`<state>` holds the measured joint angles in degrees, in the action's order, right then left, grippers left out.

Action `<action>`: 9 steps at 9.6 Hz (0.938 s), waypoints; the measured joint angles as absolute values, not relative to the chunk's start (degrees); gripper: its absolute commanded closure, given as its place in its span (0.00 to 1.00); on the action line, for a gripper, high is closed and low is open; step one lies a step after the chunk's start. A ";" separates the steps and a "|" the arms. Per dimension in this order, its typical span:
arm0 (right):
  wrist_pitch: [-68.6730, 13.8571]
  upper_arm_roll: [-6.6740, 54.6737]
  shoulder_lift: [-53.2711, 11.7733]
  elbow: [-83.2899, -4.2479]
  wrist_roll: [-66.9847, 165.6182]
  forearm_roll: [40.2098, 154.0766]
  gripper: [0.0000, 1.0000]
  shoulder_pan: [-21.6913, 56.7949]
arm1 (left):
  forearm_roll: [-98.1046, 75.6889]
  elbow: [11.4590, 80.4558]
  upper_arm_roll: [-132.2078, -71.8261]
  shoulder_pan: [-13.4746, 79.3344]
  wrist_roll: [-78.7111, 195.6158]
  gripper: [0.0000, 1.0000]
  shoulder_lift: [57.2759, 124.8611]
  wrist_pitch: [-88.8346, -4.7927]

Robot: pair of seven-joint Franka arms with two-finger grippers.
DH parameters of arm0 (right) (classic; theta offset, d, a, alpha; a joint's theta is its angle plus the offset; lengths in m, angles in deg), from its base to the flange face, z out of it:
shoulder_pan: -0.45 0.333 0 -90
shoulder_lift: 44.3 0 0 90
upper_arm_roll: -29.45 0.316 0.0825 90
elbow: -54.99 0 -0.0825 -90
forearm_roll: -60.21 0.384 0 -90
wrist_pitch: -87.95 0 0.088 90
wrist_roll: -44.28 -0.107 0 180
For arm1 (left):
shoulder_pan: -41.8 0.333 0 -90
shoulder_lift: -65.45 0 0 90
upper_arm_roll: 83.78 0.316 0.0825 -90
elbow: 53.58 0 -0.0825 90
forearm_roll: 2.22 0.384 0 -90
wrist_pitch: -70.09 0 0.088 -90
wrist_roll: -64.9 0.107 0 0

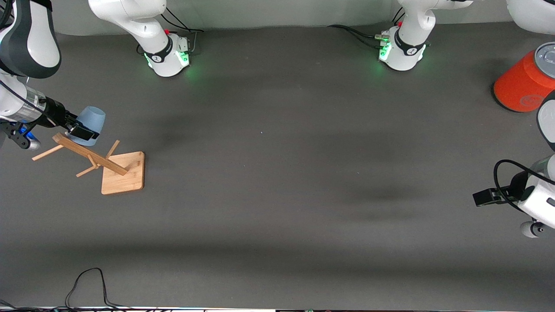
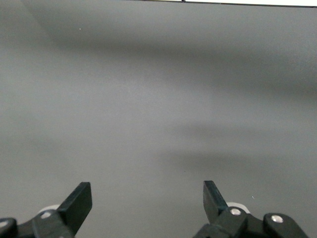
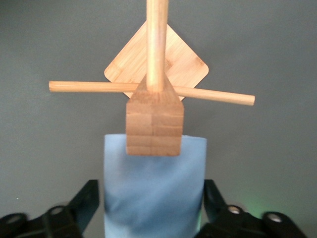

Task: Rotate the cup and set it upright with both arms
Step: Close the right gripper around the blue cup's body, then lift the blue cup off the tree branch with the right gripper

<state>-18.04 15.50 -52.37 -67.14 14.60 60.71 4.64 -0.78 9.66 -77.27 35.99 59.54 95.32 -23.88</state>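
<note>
The pale blue cup [image 1: 90,121] is between my right gripper's open fingers, not yet gripped, at the right arm's end of the table. It hangs on an upper peg of the wooden rack [image 1: 93,158]. In the right wrist view the black fingers [image 3: 88,198] flank the cup [image 3: 154,191] on both sides, and the top of the rack's post [image 3: 154,126] stands in front of it. My left gripper [image 1: 482,197] waits at the left arm's end, open and empty, over bare table [image 2: 148,191].
The rack's square base [image 1: 125,175] rests on the dark grey table, with pegs sticking out sideways from the post. A large orange-red cylinder [image 1: 520,84] with a grey top stands near the left arm's base. Cables lie along the edge nearest the camera.
</note>
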 measured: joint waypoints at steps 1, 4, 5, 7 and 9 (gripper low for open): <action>-18.03 15.50 -52.39 -67.13 14.60 60.71 0.53 4.65 | -0.79 9.66 -77.27 35.99 59.54 0.00 95.32 -23.88; -18.03 15.51 -52.45 -67.13 14.60 60.71 0.53 4.66 | -0.79 9.66 -77.26 36.04 59.54 0.00 95.32 -23.88; -17.61 15.54 -52.65 -67.09 14.58 60.71 0.53 4.69 | -0.80 9.66 -77.26 36.07 59.54 0.00 95.32 -23.88; -15.10 15.74 -54.48 -66.97 14.04 60.71 0.53 4.93 | -0.80 9.66 -77.26 36.09 59.54 0.00 95.32 -23.88; -11.03 16.00 -58.10 -66.85 11.82 60.71 0.54 5.89 | -0.81 9.66 -77.26 36.10 59.54 0.00 95.33 -23.88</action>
